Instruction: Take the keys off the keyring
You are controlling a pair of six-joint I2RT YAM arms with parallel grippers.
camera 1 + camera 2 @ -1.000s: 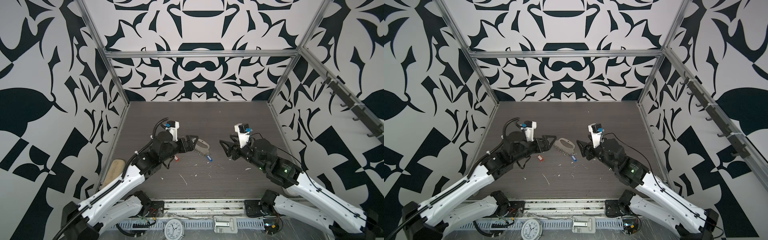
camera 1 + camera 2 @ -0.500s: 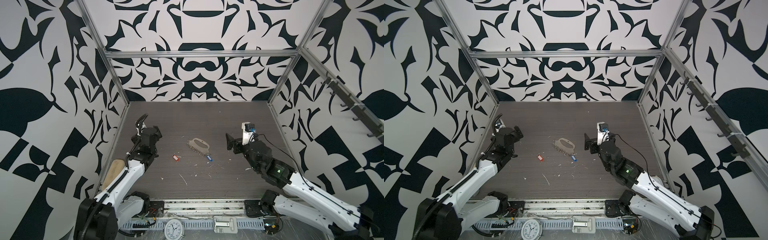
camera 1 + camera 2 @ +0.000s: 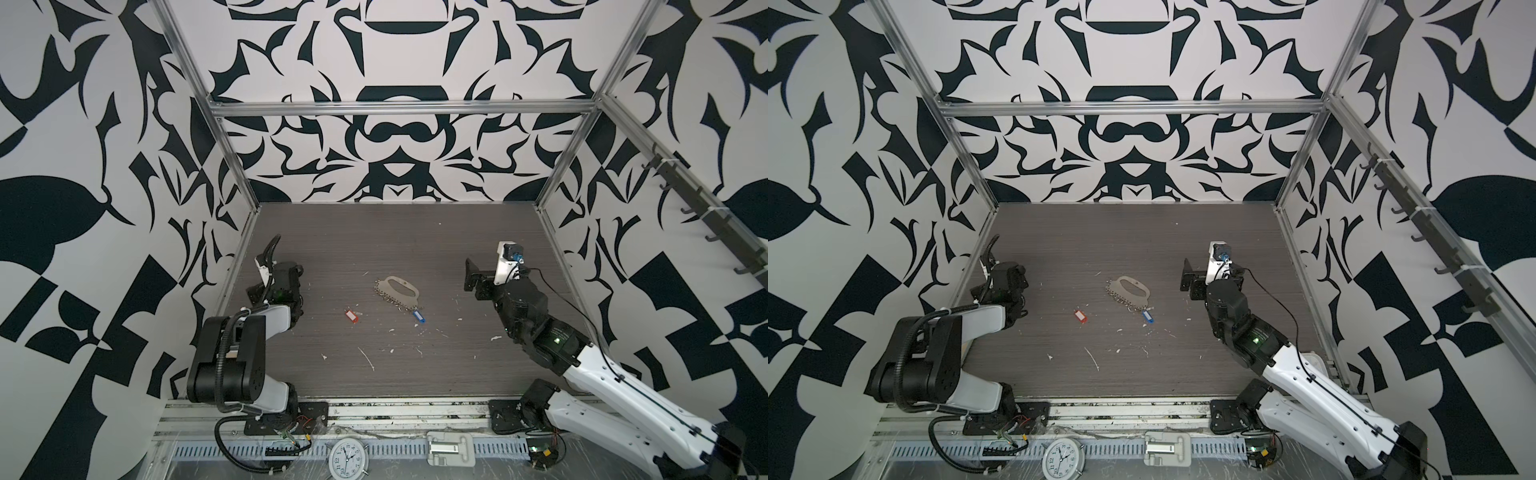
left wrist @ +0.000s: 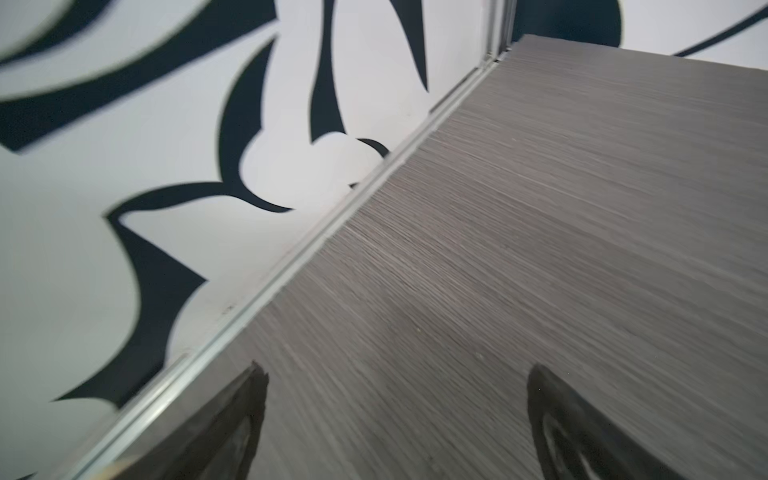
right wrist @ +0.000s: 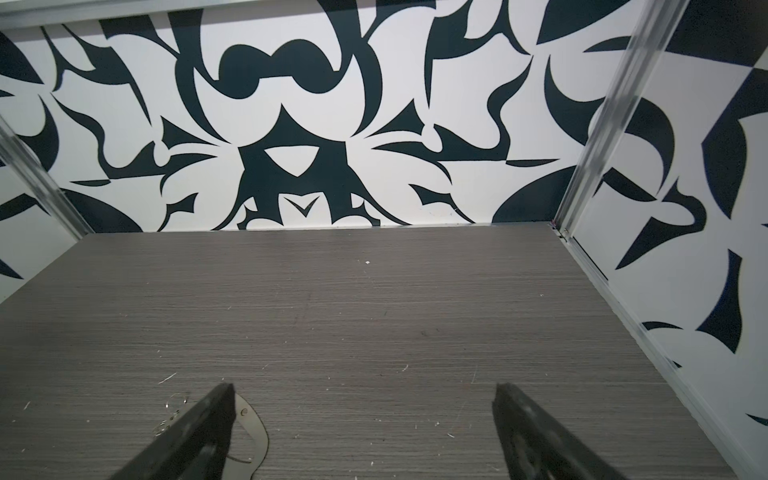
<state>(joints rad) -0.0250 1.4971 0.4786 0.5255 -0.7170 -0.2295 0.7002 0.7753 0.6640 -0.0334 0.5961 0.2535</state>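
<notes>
The keyring (image 3: 397, 291) is lying flat mid-counter (image 3: 374, 232). The red-tagged key (image 3: 351, 316) is resting apart on its near-left side, judged already freed, while the blue-tagged key (image 3: 419, 316) is sitting against its near-right end, possibly still ringed on; too small to confirm. The left gripper (image 4: 397, 370) is standing wide open and empty by the left wall, and the right gripper (image 5: 365, 386) is likewise open and empty just right of the keyring, probably parked clear. Compared with a second ago, both arms are retracting from the keyring they were flanking, while the keyring and tags are lying unmoved.
</notes>
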